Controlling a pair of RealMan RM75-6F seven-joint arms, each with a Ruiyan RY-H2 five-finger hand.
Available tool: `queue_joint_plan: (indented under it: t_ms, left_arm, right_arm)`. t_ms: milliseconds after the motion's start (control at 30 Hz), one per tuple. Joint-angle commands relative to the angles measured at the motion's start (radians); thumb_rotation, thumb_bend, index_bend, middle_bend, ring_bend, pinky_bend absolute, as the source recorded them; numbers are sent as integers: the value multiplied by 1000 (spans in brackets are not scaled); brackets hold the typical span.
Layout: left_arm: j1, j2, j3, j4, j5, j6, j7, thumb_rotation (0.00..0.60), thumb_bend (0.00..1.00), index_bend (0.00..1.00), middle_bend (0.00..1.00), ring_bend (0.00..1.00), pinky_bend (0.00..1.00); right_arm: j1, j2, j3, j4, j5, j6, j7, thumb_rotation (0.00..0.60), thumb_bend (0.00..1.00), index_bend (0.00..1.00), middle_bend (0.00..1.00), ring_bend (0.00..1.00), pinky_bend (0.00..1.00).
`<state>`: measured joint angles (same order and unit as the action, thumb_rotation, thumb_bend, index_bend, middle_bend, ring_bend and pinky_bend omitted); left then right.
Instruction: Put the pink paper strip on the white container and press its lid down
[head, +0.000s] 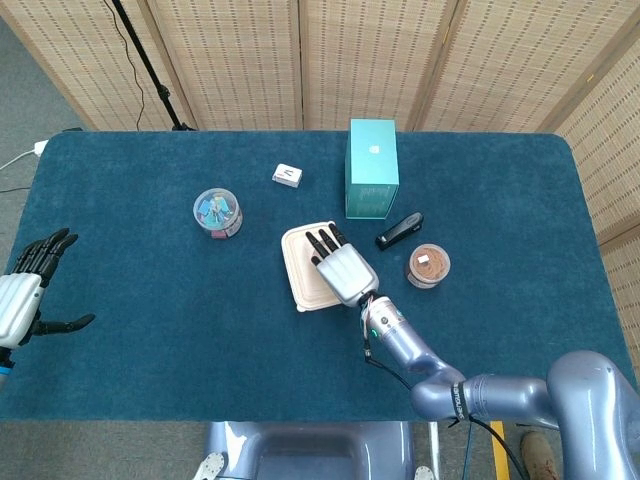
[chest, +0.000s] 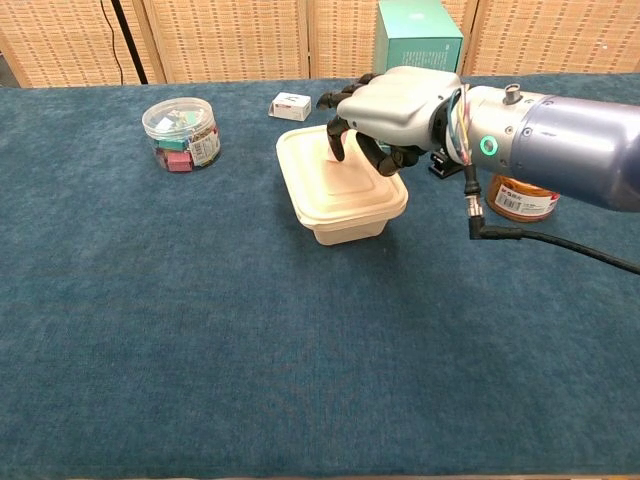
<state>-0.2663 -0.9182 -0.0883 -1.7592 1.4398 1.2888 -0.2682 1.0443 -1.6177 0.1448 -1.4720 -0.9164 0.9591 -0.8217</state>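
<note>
The white container (chest: 340, 200) stands mid-table with its lid on; the head view shows its bare left part (head: 300, 265). My right hand (chest: 395, 100) hovers over the lid's far half, fingers curled downward. It pinches the pale pink paper strip (chest: 334, 155), whose lower end hangs down to the lid. From above, the right hand (head: 340, 268) covers the container's right side and hides the strip. My left hand (head: 25, 295) is far off at the table's left edge, fingers spread and holding nothing.
A tall teal box (head: 371, 167) stands behind the container, a black stapler (head: 400, 229) and a brown-filled jar (head: 428, 265) to its right. A clear tub of clips (head: 218, 212) and a small white box (head: 288, 176) lie to the left and behind.
</note>
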Motion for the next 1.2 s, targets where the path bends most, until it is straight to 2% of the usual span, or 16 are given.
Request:
queue_joint_plan:
  t_ms: [33, 1200]
  left_arm:
    - [0, 1, -1, 1, 0, -2, -4, 600, 0, 0, 0, 0, 0]
    - [2, 7, -1, 5, 1, -5, -20, 600, 0, 0, 0, 0, 0]
  right_arm:
    - [5, -8, 5, 12, 5, 0, -4, 600, 974, 323, 0, 0, 0]
    - [10, -35, -4, 48, 5, -6, -14, 600, 975, 339, 0, 0, 0]
